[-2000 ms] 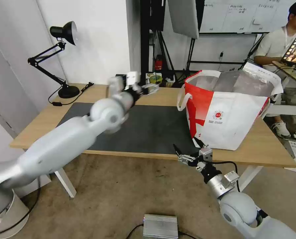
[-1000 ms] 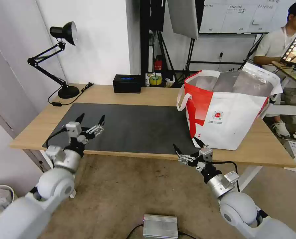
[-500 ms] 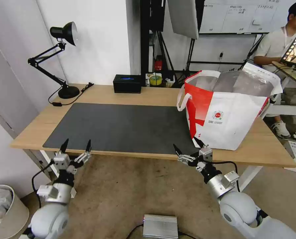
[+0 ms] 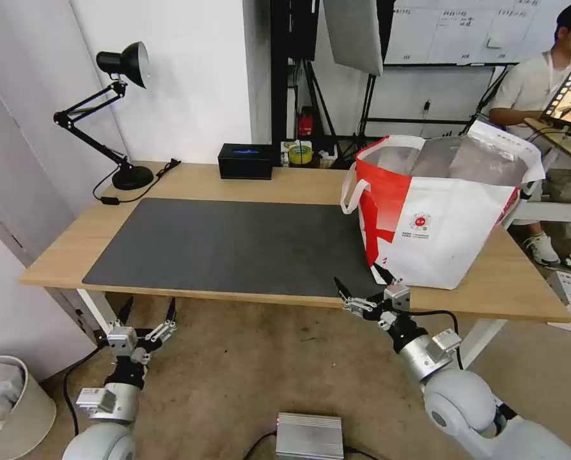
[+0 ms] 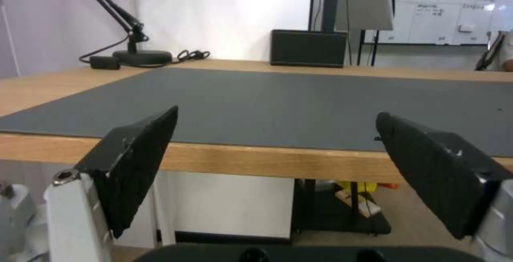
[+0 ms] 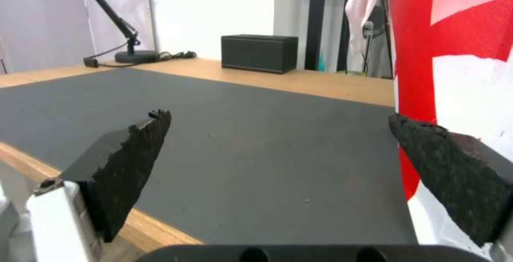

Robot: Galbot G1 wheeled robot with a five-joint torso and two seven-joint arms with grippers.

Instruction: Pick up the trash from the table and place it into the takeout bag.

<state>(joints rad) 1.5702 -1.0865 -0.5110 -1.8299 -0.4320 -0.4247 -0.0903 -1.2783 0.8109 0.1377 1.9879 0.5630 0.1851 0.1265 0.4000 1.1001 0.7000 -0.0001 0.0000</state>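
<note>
On table (image 4: 189,182): 1 takeout bag (image 4: 451,223); 2 pincers open, empty.

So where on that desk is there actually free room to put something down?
The dark grey mat lies bare from the desk lamp side across to the takeout bag. The wood strip between the lamp base and the black box has the lamp's cord on it. The crowded part is the bag's end. Both the left gripper and right gripper hang open, near the table's front edge.
</note>
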